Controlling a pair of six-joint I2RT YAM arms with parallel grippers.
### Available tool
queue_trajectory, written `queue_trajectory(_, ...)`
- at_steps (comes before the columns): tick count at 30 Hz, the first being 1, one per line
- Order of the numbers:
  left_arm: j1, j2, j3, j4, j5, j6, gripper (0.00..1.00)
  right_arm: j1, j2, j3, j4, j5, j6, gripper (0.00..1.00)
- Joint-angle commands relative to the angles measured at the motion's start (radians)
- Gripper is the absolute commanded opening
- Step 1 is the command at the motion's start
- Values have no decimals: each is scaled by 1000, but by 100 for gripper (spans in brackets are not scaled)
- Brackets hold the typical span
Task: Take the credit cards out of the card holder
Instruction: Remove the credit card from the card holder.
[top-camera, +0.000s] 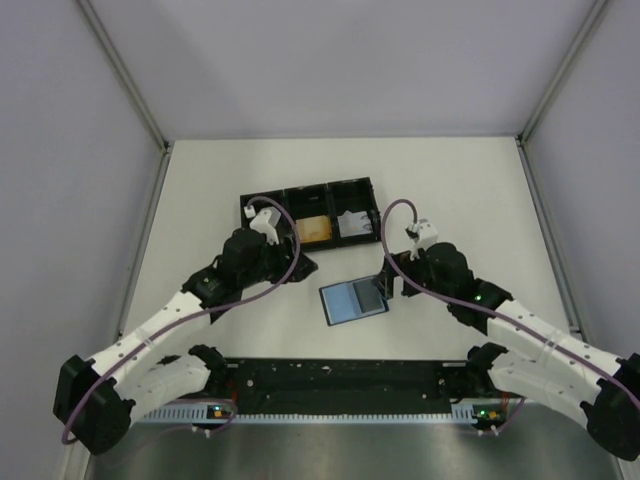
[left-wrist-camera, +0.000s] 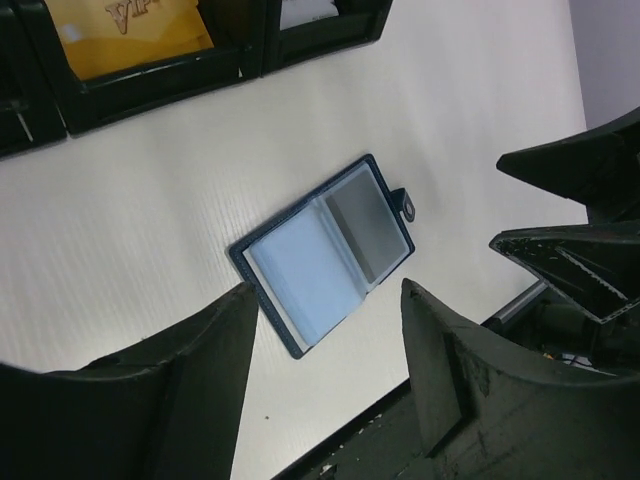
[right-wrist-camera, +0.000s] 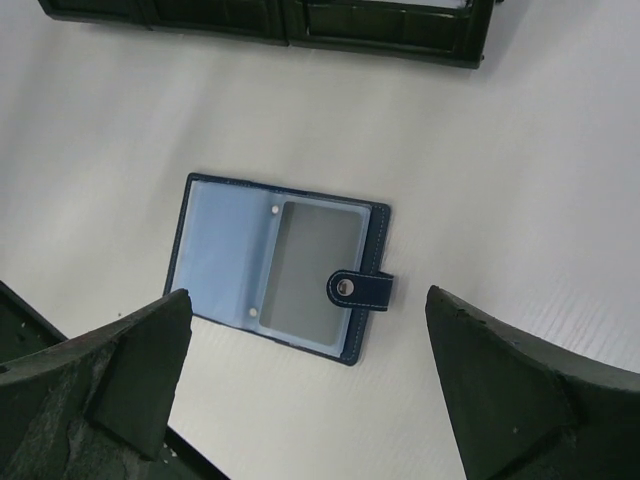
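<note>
Top view: holder (top-camera: 352, 300) lies open and flat on the table (top-camera: 450, 200), between left gripper (top-camera: 302, 265) and right gripper (top-camera: 383, 285), just in front of the tray (top-camera: 262, 207). Orange card (top-camera: 313, 230) sits in the tray's middle bay, pale item (top-camera: 352, 225) in the right bay, maybe another card. My read: we're at checking or clearing what's left. Jaw gaps are hard to read from up here. Left wrist: left gripper (left-wrist-camera: 328, 295) spread, nothing in it, holder (left-wrist-camera: 320, 258) below it, tab (left-wrist-camera: 405, 203) on the holder's far edge. Right wrist: right gripper (right-wrist-camera: 308, 295) spread wide, empty, holder (right-wrist-camera: 270, 262) centred beneath. To do it well: one arm pins the blue half, the other works a fingertip into the grey sleeve's open edge and drags flat, not up. Can't tell whether the grey sleeve holds a card or is bare. Tray is cropped in both wrist views, and the orange card's print is cut off.
</note>
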Motion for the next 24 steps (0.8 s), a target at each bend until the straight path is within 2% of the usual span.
queue_trajectory(1, -28, 1, -84, 207, 3, -47, 63, -4, 44, 92, -43, -48, 54, 98)
queue_trajectory(7, -44, 82, -135, 327, 49, -81, 62, 16, 199, 178, -85, -75, 49, 95)
queue_trajectory(18, -64, 206, -140, 381, 57, -81, 61, 11, 482, 331, -120, -96, 25, 91)
queue_trajectory(24, -77, 288, -91, 379, 67, -69, 61, -27, 562, 356, -121, -104, 3, 87)
